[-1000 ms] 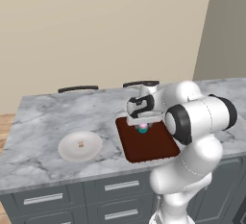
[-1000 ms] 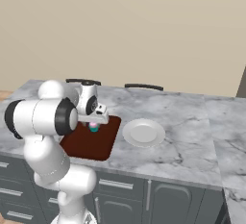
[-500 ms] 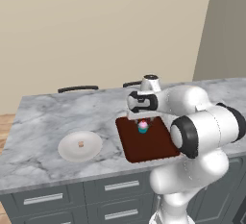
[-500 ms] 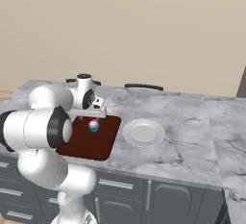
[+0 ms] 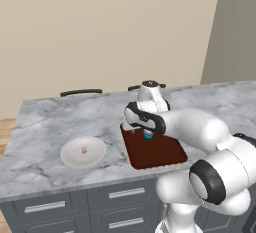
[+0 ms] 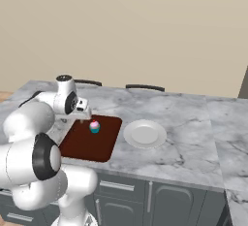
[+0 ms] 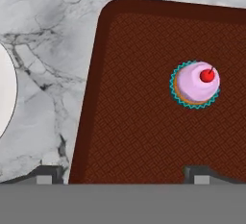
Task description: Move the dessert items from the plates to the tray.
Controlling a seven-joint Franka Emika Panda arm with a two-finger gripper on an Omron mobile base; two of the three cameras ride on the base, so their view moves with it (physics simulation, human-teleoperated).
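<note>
The cupcake (image 7: 195, 84) stands on the tray (image 7: 129, 122) with the gripper (image 7: 122, 172) spread wide and empty above it, so one dessert is done, while the small morsel (image 5: 84, 150) on the left plate (image 5: 70, 158) is left.

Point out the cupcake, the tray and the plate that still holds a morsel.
cupcake (image 7: 196, 83), hand view, on its pink frosting.
tray (image 6: 87, 143), right base view, on its bare brown floor.
plate (image 5: 95, 155), left base view, on its bare right part.
</note>
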